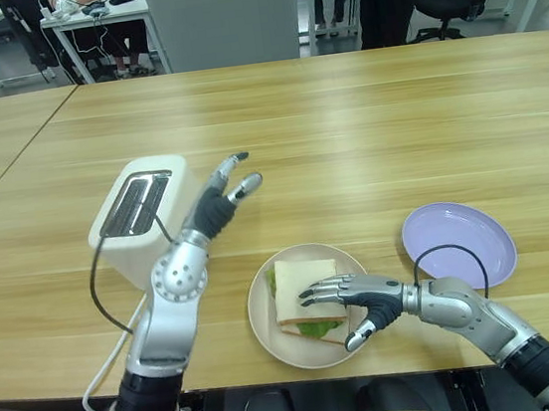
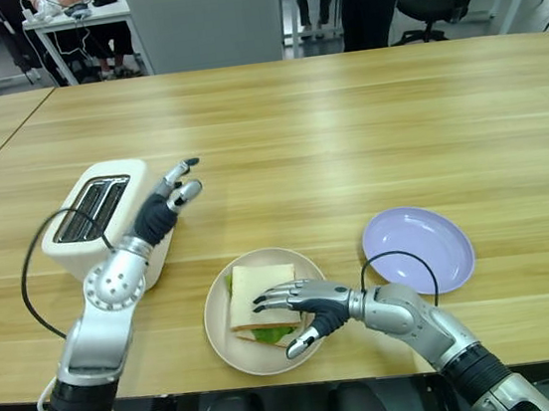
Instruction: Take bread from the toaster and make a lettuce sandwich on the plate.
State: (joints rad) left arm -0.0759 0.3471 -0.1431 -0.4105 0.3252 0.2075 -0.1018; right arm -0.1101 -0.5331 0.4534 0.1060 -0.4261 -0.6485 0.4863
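Wooden desk, light grain, running across both eye views; white toaster on the robot's left part of it, upright, twin slots facing up, its pale cord trailing off the near edge; a black cable loops along the left arm beside the toaster

Round beige plate near the front edge of the desk, right of the toaster and apart from it; sandwich lies on this plate; top slice of bread pale and square, green lettuce poking out at the near side and a sliver at the left side, bottom slice only just showing under it

Left hand raised just beside the toaster's right side, level with its top; fingers stretched out and spread, pointing away to the right and far side, holding nothing, not touching the toaster as far as I can tell

Right hand low over the beige plate, coming in from the right; fingers spread and laid over the right part of the top slice, thumb splayed toward the plate's near rim; not closed round the sandwich

Lilac plate on the right, well apart from the toaster, near the beige plate but not touching; nothing on it; right forearm passes just in front of it
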